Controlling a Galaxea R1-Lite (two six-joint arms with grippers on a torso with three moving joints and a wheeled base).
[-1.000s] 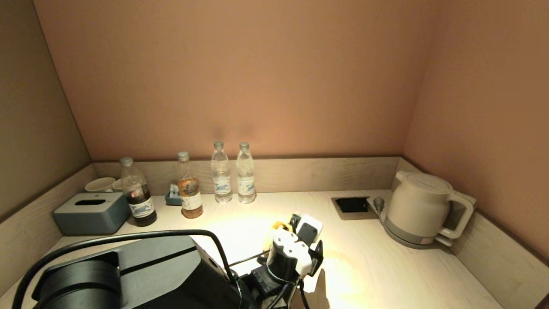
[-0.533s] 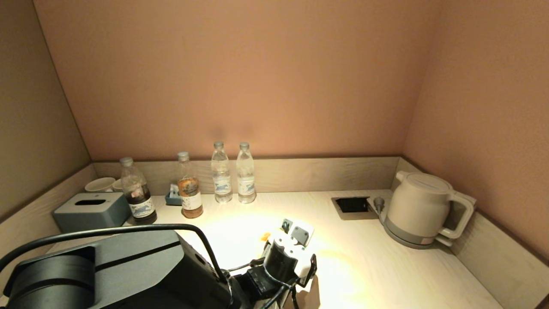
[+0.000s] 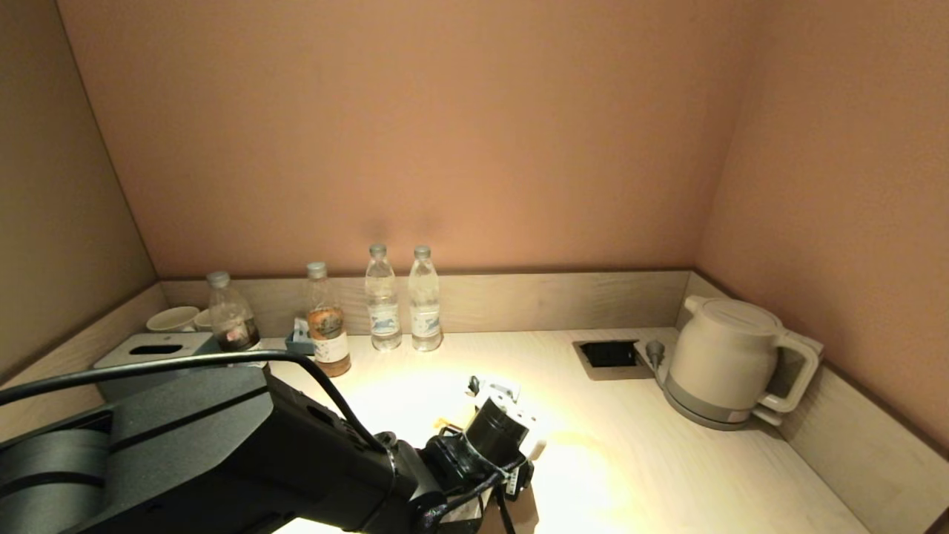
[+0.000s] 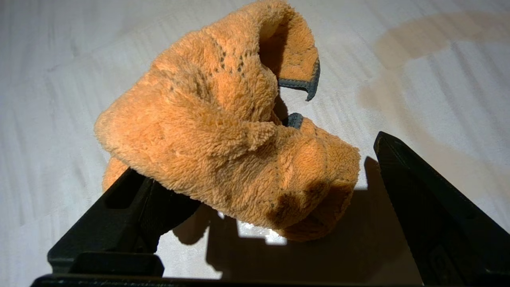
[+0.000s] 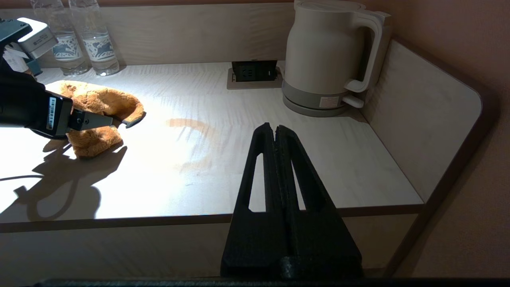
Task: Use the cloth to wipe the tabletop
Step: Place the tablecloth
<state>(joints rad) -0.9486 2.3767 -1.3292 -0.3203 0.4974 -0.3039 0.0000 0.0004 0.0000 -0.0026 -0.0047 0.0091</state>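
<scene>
— Where is the cloth (image 4: 223,147)?
— It lies bunched up on the table (image 5: 247,131), near a brown ring mark (image 5: 195,139). The left gripper (image 4: 255,207) is wide open around it; one finger (image 4: 131,207) is tucked under the cloth, the other is beside it.
— And the right gripper (image 5: 275,137)?
— It hangs off the table's front edge, fingers pressed together, holding nothing. A kettle (image 5: 326,56) stands at the back right, bottles (image 3: 404,300) by the wall.
</scene>
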